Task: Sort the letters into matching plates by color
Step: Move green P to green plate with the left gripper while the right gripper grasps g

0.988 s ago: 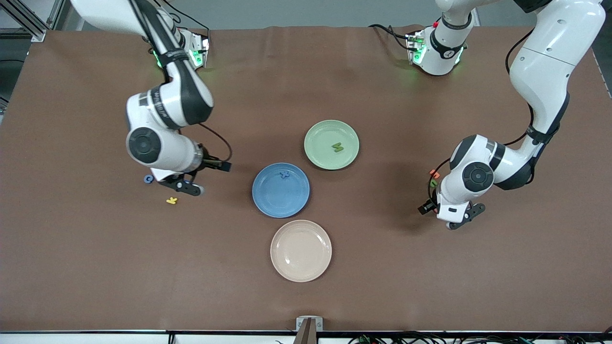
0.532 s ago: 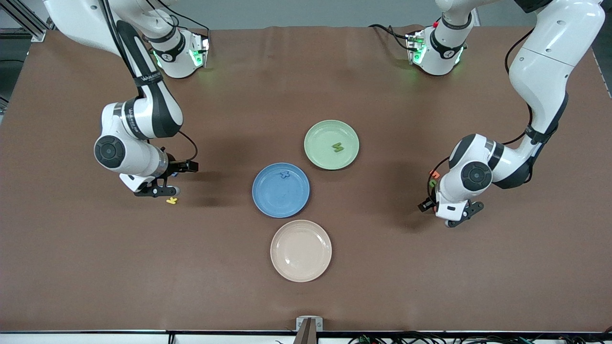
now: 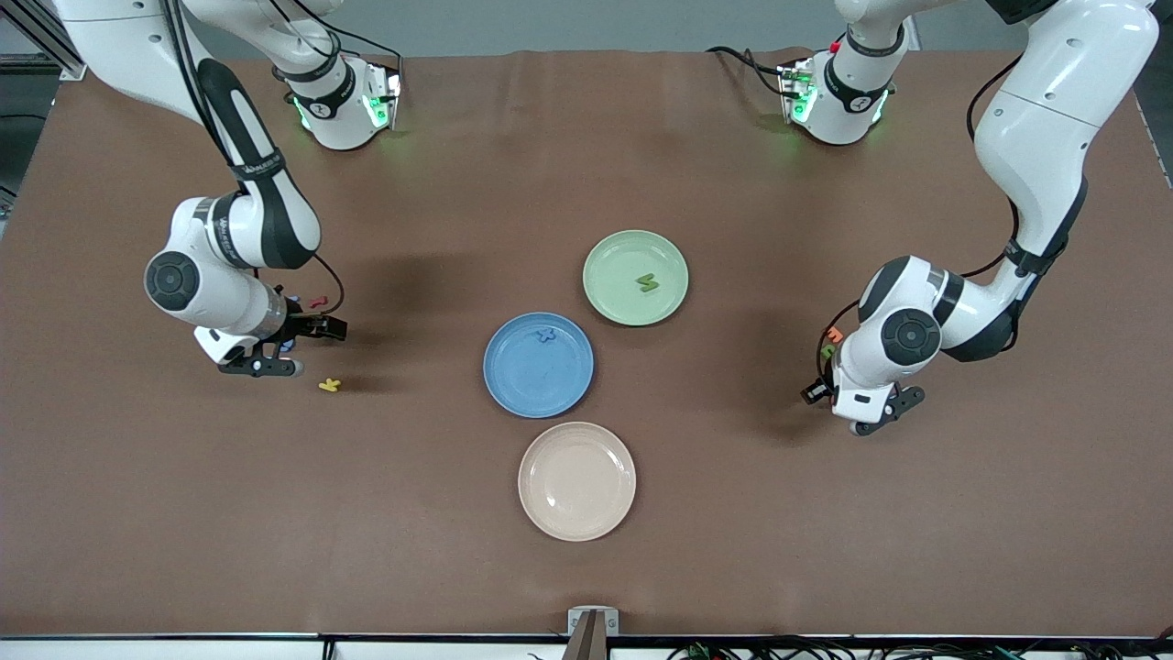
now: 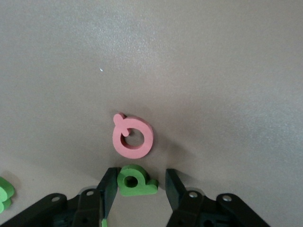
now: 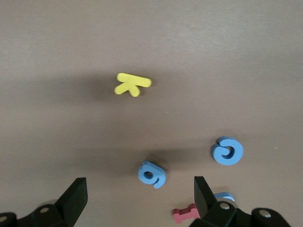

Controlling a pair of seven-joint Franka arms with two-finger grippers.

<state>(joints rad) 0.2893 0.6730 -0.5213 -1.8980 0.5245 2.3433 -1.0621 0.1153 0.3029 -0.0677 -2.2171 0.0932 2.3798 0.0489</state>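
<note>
The blue plate holds one blue letter, and the pale green plate holds one green letter. My left gripper is low over the table toward the left arm's end. It is open around a green letter: one finger touches the letter, the other stands apart. My right gripper hangs wide open over a group of blue letters toward the right arm's end. One blue letter lies between the fingers, another beside it, and a third is partly hidden.
A pink letter lies just past the green one, and another green piece is at the view's edge. An orange letter lies by the left arm. A yellow K and a red piece are near the blue letters. A beige plate sits nearest the front camera.
My right arm has swung away from the plates toward its own end of the table, over the blue letters. My left gripper's fingers have narrowed around the green letter.
</note>
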